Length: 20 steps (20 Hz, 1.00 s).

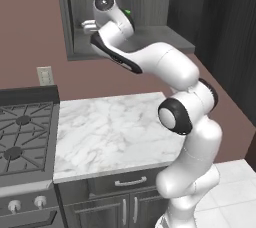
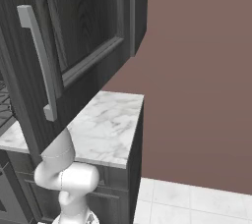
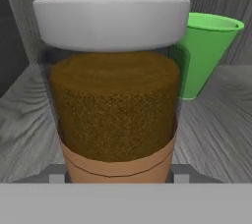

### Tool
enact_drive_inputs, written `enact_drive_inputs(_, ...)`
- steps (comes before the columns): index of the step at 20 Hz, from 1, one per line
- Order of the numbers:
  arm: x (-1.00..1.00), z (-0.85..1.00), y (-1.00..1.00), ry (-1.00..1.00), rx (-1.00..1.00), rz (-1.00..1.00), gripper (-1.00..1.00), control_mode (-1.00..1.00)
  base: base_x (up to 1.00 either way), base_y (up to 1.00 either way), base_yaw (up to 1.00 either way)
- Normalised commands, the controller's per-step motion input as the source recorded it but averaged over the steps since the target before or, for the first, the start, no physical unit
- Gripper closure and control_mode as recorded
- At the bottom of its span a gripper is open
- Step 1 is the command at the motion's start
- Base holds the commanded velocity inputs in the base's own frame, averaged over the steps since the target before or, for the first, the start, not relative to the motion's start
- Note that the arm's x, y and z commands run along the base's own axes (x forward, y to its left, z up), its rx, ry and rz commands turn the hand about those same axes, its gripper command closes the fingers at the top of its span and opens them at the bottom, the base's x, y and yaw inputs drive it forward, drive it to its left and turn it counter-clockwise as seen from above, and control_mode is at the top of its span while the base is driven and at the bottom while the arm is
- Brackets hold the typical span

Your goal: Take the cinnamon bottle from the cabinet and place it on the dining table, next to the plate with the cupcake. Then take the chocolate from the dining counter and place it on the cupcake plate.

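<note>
Stove (image 1: pixel 22 137) sits far below and to the left of the gripper (image 1: pixel 89 26), a white marble tabletop (image 1: pixel 110 132) beside it, straight under the arm. Arm reaches up into the open cabinet (image 1: pixel 70 22); gripper sits just above the cabinet shelf (image 1: pixel 170 39). From the right base camera the cabinet door (image 2: pixel 74 31) with its grey handle (image 2: pixel 37 61) hangs over the same tabletop.

Hand camera: jar (image 3: pixel 114 90) stands upright on the shelf, dead centre and right in front of the gripper, white lid on top, brown powder inside, tan label band at the bottom. Grey fingertips (image 3: pixel 55 175) flank its base on both sides, so the jaws look pinched on the jar; actual contact is not visible. Green cup (image 3: pixel 204 53) stands behind the jar, to its right, also on the shelf; cannot tell whether the two touch.
</note>
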Motion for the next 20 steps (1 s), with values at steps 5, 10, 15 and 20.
enact_drive_inputs(5,-0.52,0.00,0.03,-0.22,0.00,0.05,1.00,-1.00,0.00,0.00,0.00)
enact_drive_inputs(10,-0.74,0.00,0.18,-0.15,0.00,0.05,1.00,-1.00,0.00,0.00,0.00)
enact_drive_inputs(15,-0.71,0.13,0.02,0.00,0.01,0.03,1.00,-1.00,0.00,0.00,0.00)
enact_drive_inputs(20,-0.80,0.14,-0.01,0.00,0.04,0.03,1.00,-1.00,0.00,0.00,0.00)
